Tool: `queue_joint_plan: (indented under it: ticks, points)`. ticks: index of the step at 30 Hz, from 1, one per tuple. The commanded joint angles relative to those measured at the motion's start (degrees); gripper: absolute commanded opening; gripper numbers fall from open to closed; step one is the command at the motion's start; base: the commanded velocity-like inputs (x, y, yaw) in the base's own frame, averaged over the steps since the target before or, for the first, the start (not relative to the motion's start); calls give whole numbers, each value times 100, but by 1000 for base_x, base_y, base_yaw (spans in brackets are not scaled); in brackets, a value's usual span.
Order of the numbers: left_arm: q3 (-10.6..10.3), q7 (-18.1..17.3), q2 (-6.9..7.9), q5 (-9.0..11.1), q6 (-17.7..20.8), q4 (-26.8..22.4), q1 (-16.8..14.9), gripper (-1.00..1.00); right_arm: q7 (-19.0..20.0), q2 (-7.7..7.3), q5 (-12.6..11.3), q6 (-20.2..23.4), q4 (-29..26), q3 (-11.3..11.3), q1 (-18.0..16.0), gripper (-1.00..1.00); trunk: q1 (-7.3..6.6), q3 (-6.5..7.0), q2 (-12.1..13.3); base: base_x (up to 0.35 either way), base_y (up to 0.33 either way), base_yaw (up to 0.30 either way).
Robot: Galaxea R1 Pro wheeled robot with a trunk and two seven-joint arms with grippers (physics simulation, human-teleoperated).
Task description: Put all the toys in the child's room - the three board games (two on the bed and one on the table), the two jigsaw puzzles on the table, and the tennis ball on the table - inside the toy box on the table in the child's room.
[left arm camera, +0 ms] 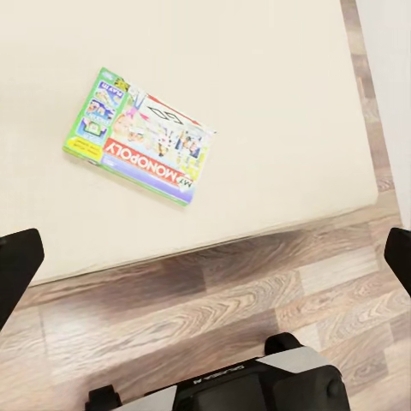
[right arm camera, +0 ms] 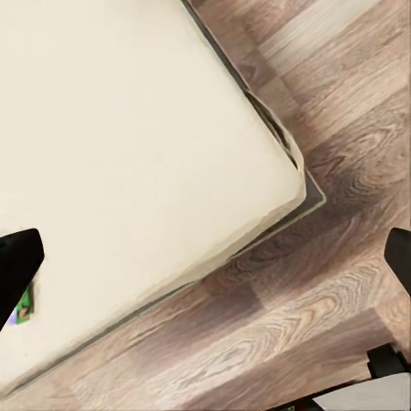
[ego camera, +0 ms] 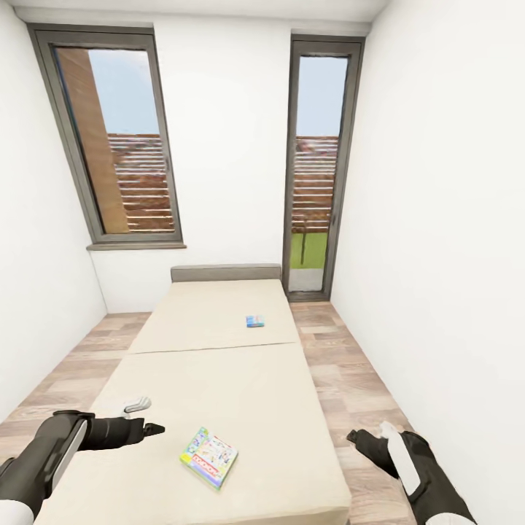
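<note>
Narrow white-walled child's room w/ wood-plank floor (ego camera: 335,364). A long, low bed (ego camera: 219,379) runs down the middle: plain cream mattress in two sections, smooth matte fabric, low grey headboard (ego camera: 225,273) at the far end. Behind it, two tall grey-framed windows (ego camera: 113,138), the right one reaching almost to the floor.

Two board games lie flat on the mattress. Near the foot, on the near section, a flat rectangular Monopoly box (ego camera: 209,457), glossy printed cardboard w/ green border, red title band and cartoon pics; it sits at an angle, close to the bed's near edge. Left wrist view shows the same box (left arm camera: 137,135) lying flat on the cream surface, plank floor past the mattress edge. Far section, toward the headboard and right side: a smaller blue box (ego camera: 254,321), details too small to read.

Left gripper (ego camera: 149,423), black w/ white trim, hovers over the near left part of the mattress, just left of the Monopoly box, not touching it. In its wrist view the black fingertips (left arm camera: 17,265) stand at opposite edges: spread wide, nothing between. Right gripper (ego camera: 359,439) hangs over the floor beside the bed's right edge; its fingertips (right arm camera: 17,257) likewise wide apart, empty, above the rounded mattress corner (right arm camera: 287,171) and grainy brown planks.
</note>
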Motion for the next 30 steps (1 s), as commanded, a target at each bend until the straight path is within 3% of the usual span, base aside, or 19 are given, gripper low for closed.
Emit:
queue_joint_plan:
  ticks: [1, 3, 7, 10, 14, 18, 21, 26, 30]
  points:
    - [8, -24, -3, -4, 40, -1, -3, 100, -46, 6, -61, 68, -169, 17, -16, 100, 2, -3, -5, 0, -42, 0]
    - [-1, -24, -4, -4, 40, -1, -3, 100, -45, 7, -62, 197, -439, 74, -38, 100, 2, -3, -5, 0, -28, 0]
    - [-13, -24, -9, 14, 40, -1, -3, 100, 141, 24, -70, 772, -1556, 162, -53, 100, 2, -3, -5, 0, -8, 0]
    - [-16, -24, -61, 31, 31, -1, -3, 100, 488, 179, -66, 924, -2082, 345, -50, 100, 2, -3, -5, 0, -1, 0]
    - [-22, -29, -178, 11, -293, -1, -3, 100, 675, 265, -62, 941, -2231, 723, -50, 100, 2, -3, -5, 0, 0, 0]
    - [-21, -50, -238, 39, -474, -13, -6, 100, 853, 215, -68, 957, -2274, 985, -50, 100, 2, -3, -5, 0, 0, 0]
    - [-2, -54, -343, 58, -501, -26, -36, 100, 972, 243, -65, 953, -2268, 1036, -50, 100, 2, -3, -5, 0, 0, 0]
    - [25, 91, -642, 20, -562, -66, -54, 100, 1027, 254, -59, 945, -2285, 1047, -50, 100, 2, -3, -5, 5, -4, 0]
    - [39, 274, -663, 30, -542, -83, -55, 100, 1034, 253, -60, 943, -2280, 1046, -50, 100, 2, -3, -5, 141, -122, 0]
